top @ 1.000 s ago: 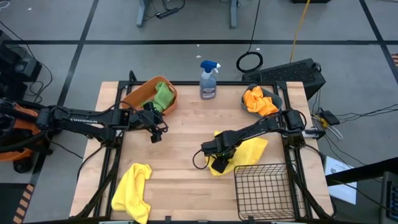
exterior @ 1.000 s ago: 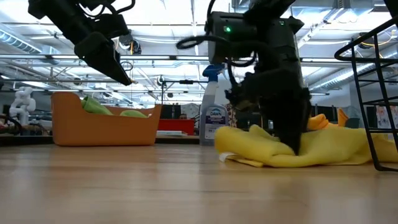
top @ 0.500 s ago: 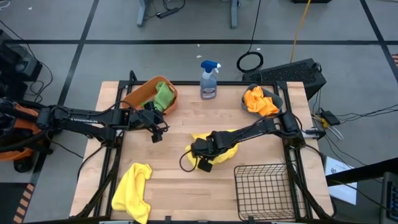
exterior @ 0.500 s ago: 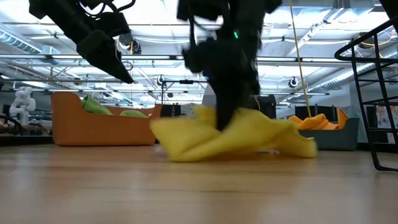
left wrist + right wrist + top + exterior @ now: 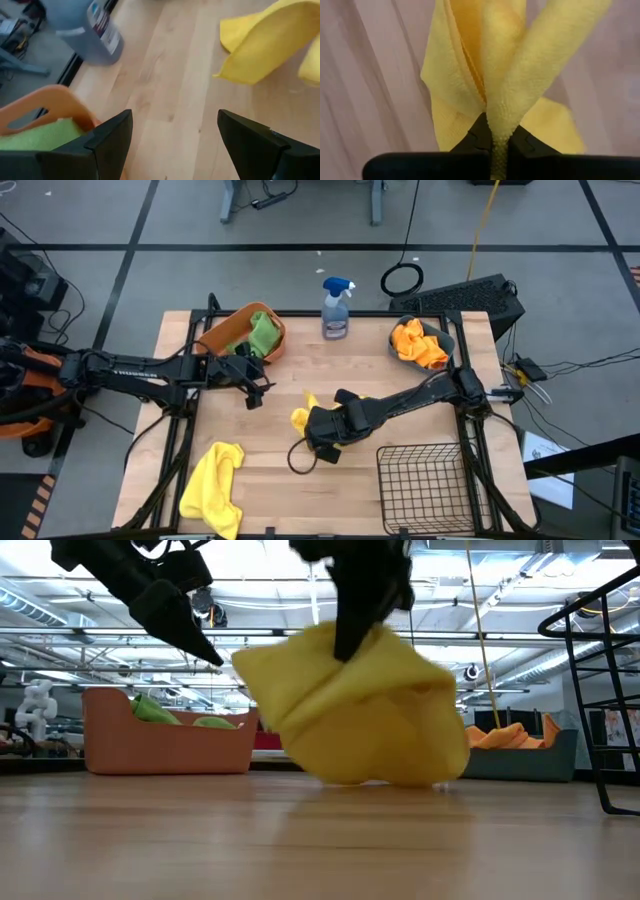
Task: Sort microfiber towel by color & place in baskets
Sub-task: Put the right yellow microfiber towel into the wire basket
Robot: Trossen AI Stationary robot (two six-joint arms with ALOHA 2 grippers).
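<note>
Now my right jaws [image 5: 492,142] pinch only a thin fold of the soft yellow microfiber towel [image 5: 350,710], lifted over the wooden desk [image 5: 280,480], so it could slip free before reaching the black wire mesh basket [image 5: 425,485].

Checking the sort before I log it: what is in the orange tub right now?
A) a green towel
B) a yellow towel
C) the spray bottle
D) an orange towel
A: in the high view a green towel lies in the orange tub at the table's far left, and the low view shows green cloth above its rim.
</note>
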